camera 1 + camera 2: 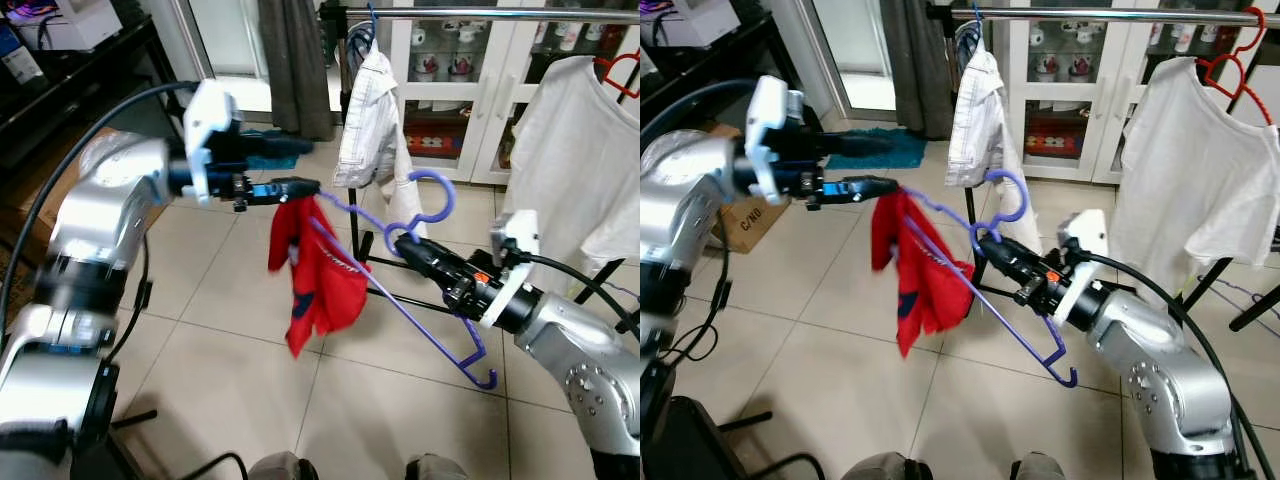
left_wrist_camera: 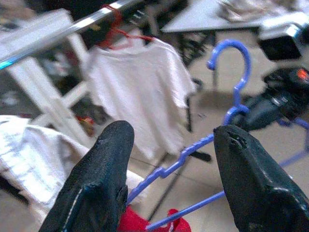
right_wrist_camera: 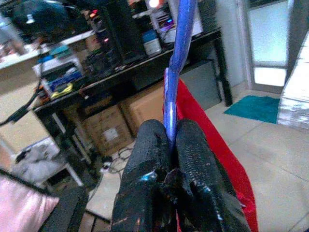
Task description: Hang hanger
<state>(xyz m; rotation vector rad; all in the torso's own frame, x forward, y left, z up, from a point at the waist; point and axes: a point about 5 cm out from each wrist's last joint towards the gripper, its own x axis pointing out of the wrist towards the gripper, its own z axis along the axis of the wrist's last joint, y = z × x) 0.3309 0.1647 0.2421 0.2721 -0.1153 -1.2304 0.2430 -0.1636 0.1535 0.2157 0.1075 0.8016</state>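
Left eye view: right gripper (image 1: 398, 240) clamps the purple hanger (image 1: 400, 295) at the neck just under its hook (image 1: 437, 198), fingers closed tight on the plastic; hanger's long axis runs on a slant, from its upper shoulder near the left gripper (image 1: 305, 186) down to the lower end by the right forearm; red garment (image 1: 315, 270) droops off the upper half, over the tiled floor (image 1: 230, 370); left gripper sits at that upper shoulder tip, grip hard to read here; chrome rail (image 1: 480, 14) runs across the top, above and behind the hook, carrying a white shirt (image 1: 368, 125) and a white T-shirt (image 1: 575, 170). Right eye view: same layout; hook curls upward, well below the rail; free stretch of rail lies between the two white garments; right arm is the nearer one and the one in control of the hook, so my guess is it lifts and carries forward. Left wrist view: left fingers (image 2: 104, 179) stand wide apart, hanger arm running between them, no contact I can see; looks released. Right wrist view: right fingers (image 3: 152, 159) pressed together on the purple stem, red cloth behind.
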